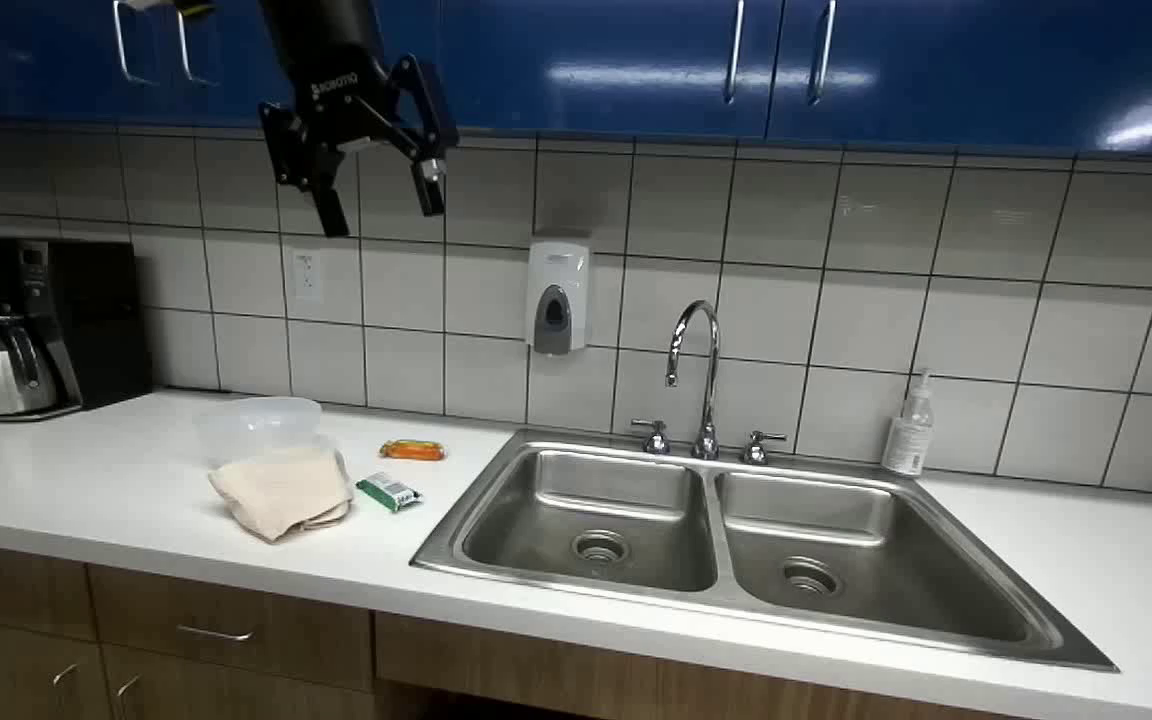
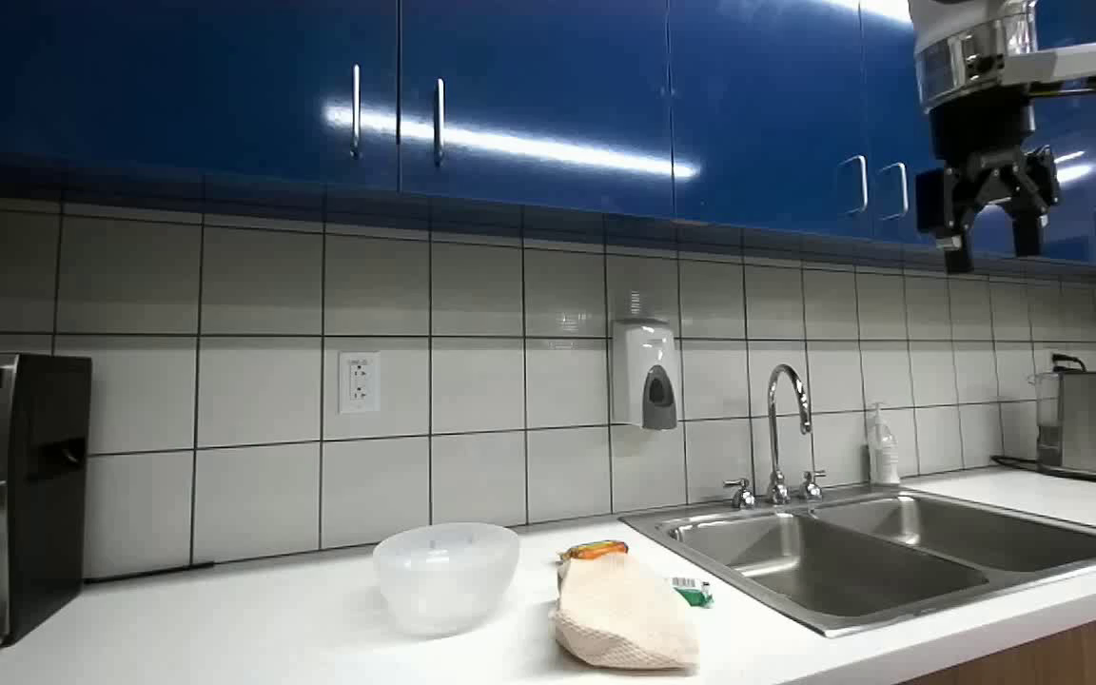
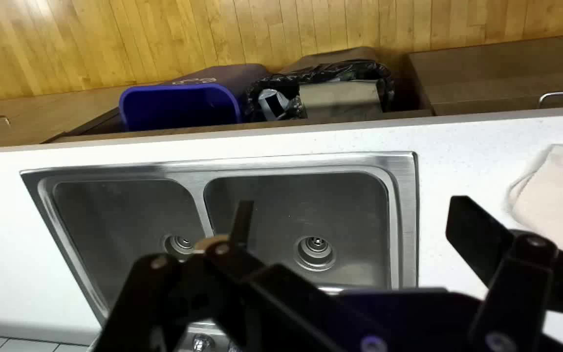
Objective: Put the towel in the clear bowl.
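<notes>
Hanging spread and empty in an exterior view: the pincer (image 1: pixel 383 213), well apart from the towel (image 1: pixel 281 490) on the tabletop (image 1: pixel 66 485). In an exterior view, the bowl (image 2: pixel 448 580) stands just beside it. In the wrist view, the towel lies off-centre; probably best: align above, pinch a fold, lift past the bowl's rim.

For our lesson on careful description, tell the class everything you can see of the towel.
The towel is pale cream cloth, apparently with a textured, waffle-like weave. It is folded into a loose bundle, with layered edges showing at a lower corner in an exterior view. It rests on the white counter, outside the clear bowl and apart from it, close to a green packet. The open gripper does not touch it. The wrist view cuts it off at the picture's edge.
</notes>
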Tool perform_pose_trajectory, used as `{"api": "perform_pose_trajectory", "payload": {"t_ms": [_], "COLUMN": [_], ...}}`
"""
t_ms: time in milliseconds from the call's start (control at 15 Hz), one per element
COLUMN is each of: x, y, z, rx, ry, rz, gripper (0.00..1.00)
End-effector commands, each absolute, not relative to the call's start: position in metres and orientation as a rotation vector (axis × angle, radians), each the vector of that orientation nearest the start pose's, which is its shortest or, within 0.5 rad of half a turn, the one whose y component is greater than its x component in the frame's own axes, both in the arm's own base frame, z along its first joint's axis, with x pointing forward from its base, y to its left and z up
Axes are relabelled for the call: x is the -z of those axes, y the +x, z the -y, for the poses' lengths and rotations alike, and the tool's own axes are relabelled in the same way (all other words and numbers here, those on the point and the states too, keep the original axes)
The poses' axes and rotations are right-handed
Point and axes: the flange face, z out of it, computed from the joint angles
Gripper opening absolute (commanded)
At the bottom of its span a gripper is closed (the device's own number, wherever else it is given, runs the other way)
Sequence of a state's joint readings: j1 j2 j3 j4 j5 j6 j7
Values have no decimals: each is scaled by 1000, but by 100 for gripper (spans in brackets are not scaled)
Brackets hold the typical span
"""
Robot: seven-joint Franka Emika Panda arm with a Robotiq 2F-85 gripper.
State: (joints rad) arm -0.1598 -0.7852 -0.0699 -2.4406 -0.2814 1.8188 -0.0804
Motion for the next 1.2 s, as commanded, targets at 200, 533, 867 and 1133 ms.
{"api": "perform_pose_trajectory", "payload": {"t_ms": [200,533,867,1133], "x": [-575,-575,-571,-554], "y": [315,315,317,321], "z": [102,102,102,83], "rx": [216,216,215,216], "ry": [-3381,-3381,-3371,-3378], "rz": [-145,-145,-138,35], "gripper": [100,100,100,100]}}
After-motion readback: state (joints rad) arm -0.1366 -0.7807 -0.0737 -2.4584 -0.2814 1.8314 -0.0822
